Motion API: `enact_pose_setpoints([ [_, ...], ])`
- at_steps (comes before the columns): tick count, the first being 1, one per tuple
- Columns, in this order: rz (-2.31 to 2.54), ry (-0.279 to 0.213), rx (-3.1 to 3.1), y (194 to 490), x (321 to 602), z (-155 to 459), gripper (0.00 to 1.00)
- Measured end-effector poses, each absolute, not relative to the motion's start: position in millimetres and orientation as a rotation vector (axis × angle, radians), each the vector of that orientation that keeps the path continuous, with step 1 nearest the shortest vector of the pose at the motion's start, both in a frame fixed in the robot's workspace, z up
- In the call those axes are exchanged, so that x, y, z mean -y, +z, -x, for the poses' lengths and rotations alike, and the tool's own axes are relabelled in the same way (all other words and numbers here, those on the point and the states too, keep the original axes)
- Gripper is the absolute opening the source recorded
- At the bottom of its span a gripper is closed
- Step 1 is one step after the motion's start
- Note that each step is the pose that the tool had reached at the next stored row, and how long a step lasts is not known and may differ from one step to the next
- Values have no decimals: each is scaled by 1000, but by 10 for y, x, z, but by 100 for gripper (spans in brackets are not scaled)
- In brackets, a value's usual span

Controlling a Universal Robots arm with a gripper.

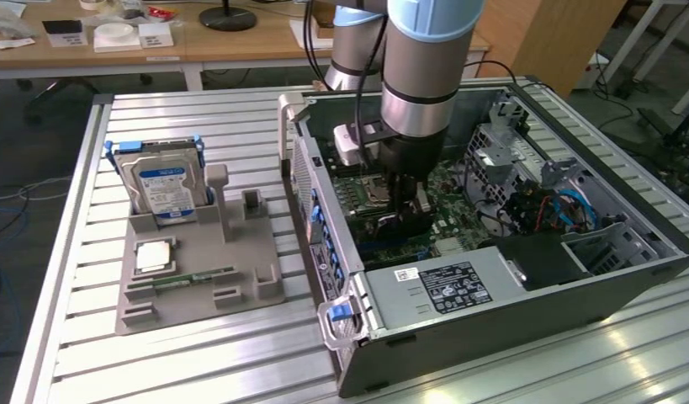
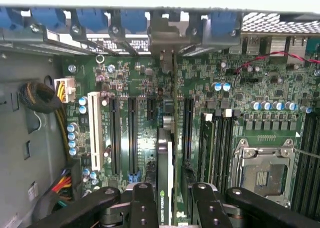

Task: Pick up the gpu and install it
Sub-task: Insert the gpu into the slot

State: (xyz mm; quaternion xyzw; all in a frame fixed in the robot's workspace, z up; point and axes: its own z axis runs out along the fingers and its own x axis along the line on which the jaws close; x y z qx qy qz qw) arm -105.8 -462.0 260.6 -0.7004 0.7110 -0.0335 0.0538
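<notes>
Inside the open computer case (image 1: 613,278), the hand (image 2: 167,195) grips the gpu (image 2: 165,173) edge-on, fingers closed on it above the motherboard (image 2: 125,82).

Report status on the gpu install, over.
Fingers clamped on the gpu, edge-on, down inside the computer case. Card over the motherboard slots. Nothing seen blocking it.

wooden desk (image 1: 243,46) at back w/ a black lamp base (image 1: 229,17); wood cabinet (image 1: 552,38) nr exterior view's right; grey floor (image 1: 30,168).
</notes>
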Motion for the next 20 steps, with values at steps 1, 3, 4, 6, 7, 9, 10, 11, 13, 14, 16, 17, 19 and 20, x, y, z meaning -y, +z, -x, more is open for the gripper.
enact_pose_setpoints([
  [1, 2133, -90, -2167, 2606, 4623, 1053, 33],
  [3, 2144, -67, -2179, 2607, 4626, 1048, 33],
  [4, 2149, -56, -2185, 2607, 4627, 1045, 33],
  [6, 2154, -46, -2190, 2605, 4628, 1036, 33],
  [7, 2154, -44, -2191, 2603, 4628, 1029, 33],
  [9, 2157, -41, -2192, 2597, 4628, 995, 33],
  [10, 2159, -38, -2192, 2594, 4628, 976, 33],
  [11, 2161, -35, -2193, 2592, 4628, 967, 33],
  [13, 2163, -31, -2195, 2593, 4628, 965, 33],
  [14, 2164, -29, -2196, 2592, 4627, 964, 33],
  [16, 2172, -12, -2204, 2592, 4626, 964, 33],
  [17, 2176, -2, -2209, 2593, 4626, 963, 33],
  [19, 2184, 16, -2218, 2592, 4626, 960, 33],
  [20, 2186, 21, -2220, 2591, 4626, 953, 33],
])
